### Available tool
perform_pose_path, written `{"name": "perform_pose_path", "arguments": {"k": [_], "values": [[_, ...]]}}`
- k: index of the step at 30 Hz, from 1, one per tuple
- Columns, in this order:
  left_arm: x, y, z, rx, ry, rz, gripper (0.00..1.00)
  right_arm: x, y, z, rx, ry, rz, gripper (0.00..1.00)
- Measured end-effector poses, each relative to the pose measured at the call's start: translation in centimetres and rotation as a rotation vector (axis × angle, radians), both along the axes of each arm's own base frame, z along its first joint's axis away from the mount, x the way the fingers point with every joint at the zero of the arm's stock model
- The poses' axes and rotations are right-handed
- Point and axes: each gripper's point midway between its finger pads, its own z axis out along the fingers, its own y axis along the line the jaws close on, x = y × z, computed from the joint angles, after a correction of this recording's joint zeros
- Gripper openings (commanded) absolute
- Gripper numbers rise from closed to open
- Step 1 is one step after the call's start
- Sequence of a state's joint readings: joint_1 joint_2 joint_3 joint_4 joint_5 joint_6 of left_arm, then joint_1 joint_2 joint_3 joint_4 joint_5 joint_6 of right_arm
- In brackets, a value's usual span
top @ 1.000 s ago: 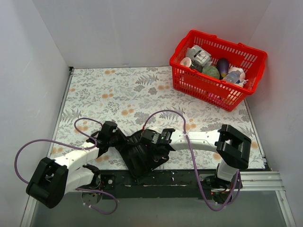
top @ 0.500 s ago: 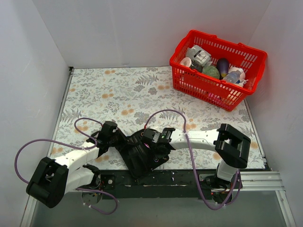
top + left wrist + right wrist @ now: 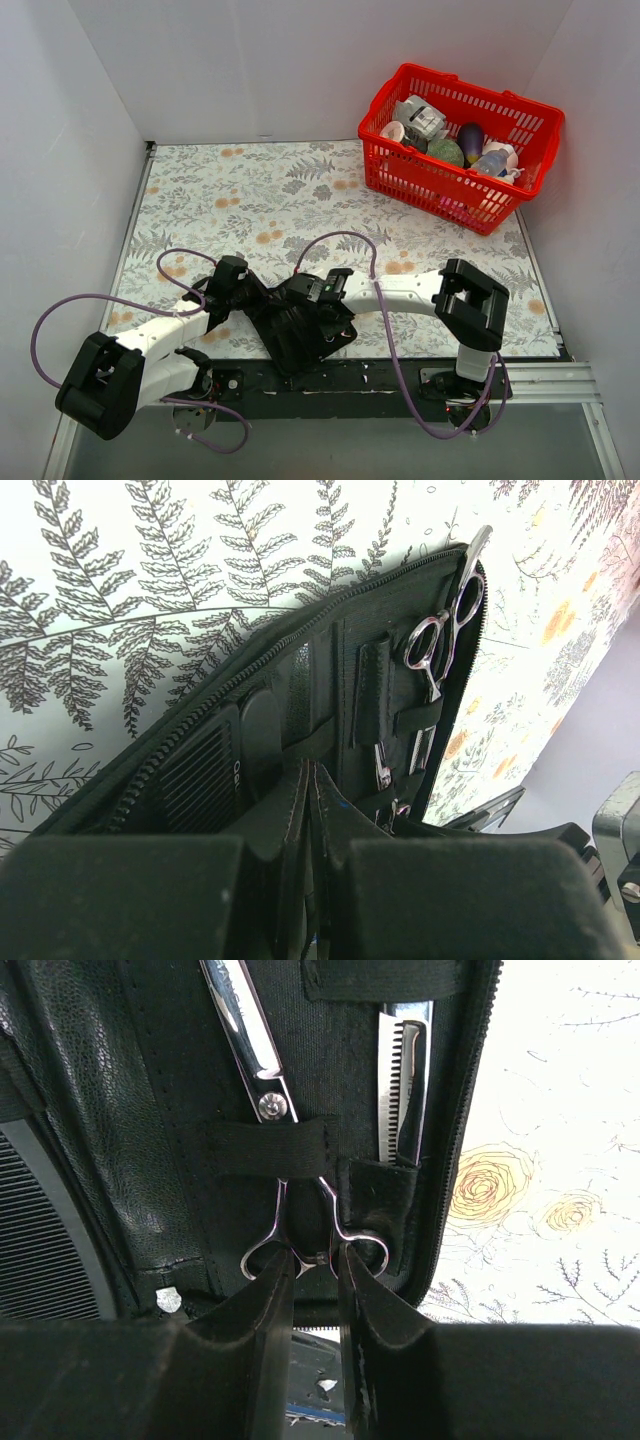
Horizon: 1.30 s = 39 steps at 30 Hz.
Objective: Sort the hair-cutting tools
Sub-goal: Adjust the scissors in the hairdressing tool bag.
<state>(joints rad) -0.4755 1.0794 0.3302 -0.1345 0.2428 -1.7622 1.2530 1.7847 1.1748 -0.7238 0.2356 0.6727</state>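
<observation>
While they sit strapped under an elastic band [image 3: 268, 1148] in the open black case [image 3: 90, 1080], the scissors [image 3: 262, 1060] are likely light, rigid, slick steel. Take them at the ring handles, where the right gripper [image 3: 312, 1265] is nipped narrowly. The left gripper [image 3: 310, 830] is clamped on the case's fold.

middle and back of the flowery mat [image 3: 250, 190] wide open, red basket [image 3: 430, 185] hogging the far right corner, walls [image 3: 80, 150] on three sides, near edge cramped, purple cables [image 3: 340, 234] looping above the black case [image 3: 288, 345] (strap [image 3: 268, 1148] across the scissors [image 3: 245, 1030] too)
</observation>
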Motion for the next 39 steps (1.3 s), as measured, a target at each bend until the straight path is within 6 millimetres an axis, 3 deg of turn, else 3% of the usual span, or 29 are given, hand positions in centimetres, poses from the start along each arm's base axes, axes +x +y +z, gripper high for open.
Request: {"name": "perform_pose_path", "arguments": {"k": [22, 39], "values": [[-0.2, 0.0, -0.2, -0.004, 0.004, -0.004, 0.0, 0.8, 1.3, 0.0, -0.121, 0.082, 0.02, 0.08], [-0.2, -0.1, 0.3, -0.015, -0.015, -0.004, 0.0, 1.3, 1.8, 0.0, 0.004, 0.172, -0.098, 0.02]]}}
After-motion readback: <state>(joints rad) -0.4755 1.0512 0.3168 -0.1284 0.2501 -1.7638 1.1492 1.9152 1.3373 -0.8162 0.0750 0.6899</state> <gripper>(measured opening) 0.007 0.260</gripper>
